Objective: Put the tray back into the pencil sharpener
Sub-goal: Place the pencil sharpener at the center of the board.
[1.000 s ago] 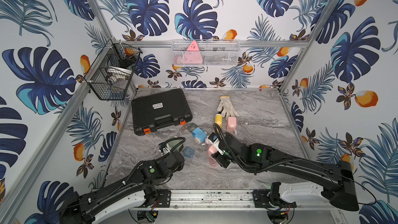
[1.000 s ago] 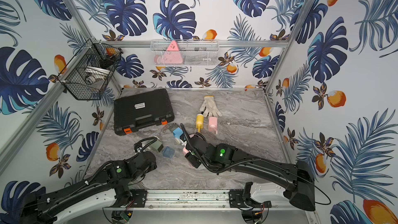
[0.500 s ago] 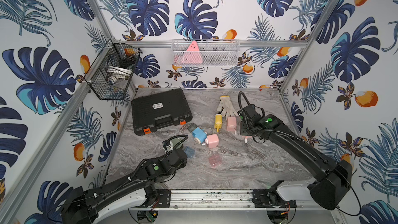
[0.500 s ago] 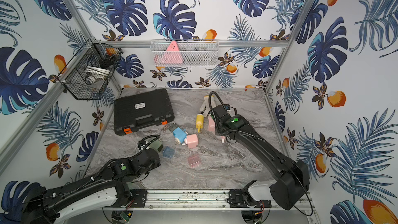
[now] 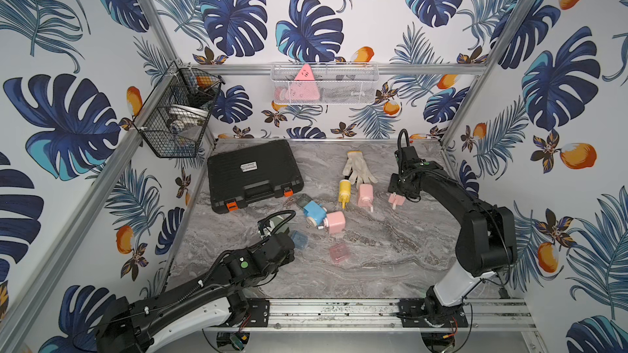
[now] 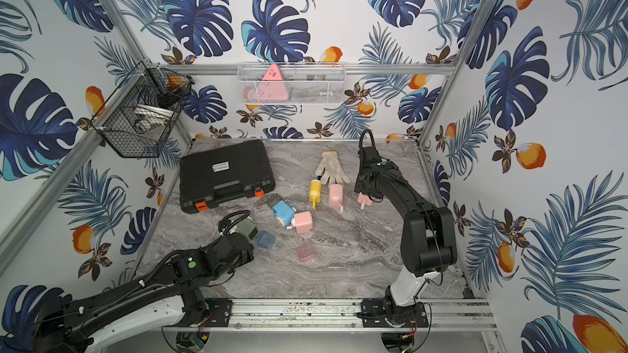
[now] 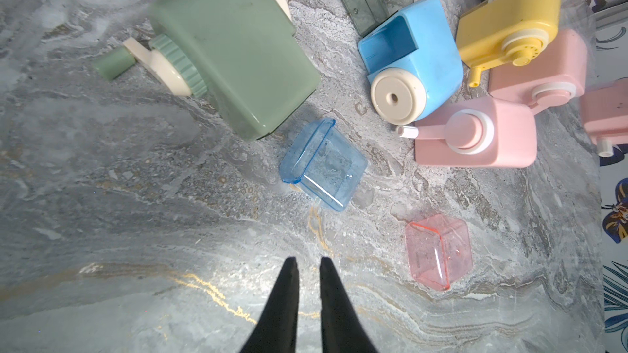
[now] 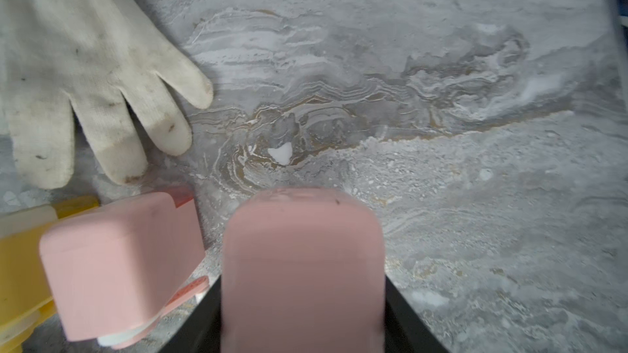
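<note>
My right end effector (image 8: pixel 302 288) pinches a pink pencil sharpener (image 8: pixel 302 239) by its sides at the far right of the counter (image 5: pixel 390 266), near a white glove (image 8: pixel 85 73). My left end effector (image 7: pixel 307 266) is almost pressed together and holds nothing; it hovers at the near left. The pink tray (image 5: pixel 338 252) lies loose on the counter, to the right of my left end effector and well apart from my right one, nearer and to its left. So my left arm is the closer. The blue tray (image 7: pixel 324 164) sits closer still, but I judge the pink one matches.
</note>
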You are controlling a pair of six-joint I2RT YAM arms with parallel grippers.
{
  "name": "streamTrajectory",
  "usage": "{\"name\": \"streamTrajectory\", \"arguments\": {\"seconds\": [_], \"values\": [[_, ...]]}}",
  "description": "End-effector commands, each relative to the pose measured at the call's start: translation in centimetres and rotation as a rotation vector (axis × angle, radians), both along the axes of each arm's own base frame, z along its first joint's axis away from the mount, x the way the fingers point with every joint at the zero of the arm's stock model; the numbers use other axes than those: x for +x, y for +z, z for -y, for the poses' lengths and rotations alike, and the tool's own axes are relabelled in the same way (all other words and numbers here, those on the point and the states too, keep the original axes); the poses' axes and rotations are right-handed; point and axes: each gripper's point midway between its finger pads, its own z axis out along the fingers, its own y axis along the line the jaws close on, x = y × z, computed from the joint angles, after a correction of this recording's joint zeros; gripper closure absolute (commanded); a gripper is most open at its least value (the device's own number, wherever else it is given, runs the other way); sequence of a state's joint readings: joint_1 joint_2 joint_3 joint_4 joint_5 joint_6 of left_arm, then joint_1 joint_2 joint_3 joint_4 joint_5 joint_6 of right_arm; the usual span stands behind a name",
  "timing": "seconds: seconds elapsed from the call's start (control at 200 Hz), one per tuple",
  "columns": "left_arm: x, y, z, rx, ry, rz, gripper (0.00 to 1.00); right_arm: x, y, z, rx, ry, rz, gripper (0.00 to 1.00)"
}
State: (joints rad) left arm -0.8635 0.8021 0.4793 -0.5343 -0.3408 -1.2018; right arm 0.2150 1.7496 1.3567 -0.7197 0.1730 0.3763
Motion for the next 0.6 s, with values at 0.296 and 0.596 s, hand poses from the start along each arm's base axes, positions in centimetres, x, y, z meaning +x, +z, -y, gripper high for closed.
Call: {"name": "streamTrajectory", "arguments": {"seconds": [0.296,0.596], "values": [[0.0,0.2,-0.3,0.013,0.0,0.003,0.8,2.1,-3.6,-1.4,0.009,0.074,-0.046,0.94],[0.1,-0.1,-0.1,0.016,0.0,-0.004,0.79,2.5,-4.7,-1.2,-0.047,0.092,-0.043,0.73]]}}
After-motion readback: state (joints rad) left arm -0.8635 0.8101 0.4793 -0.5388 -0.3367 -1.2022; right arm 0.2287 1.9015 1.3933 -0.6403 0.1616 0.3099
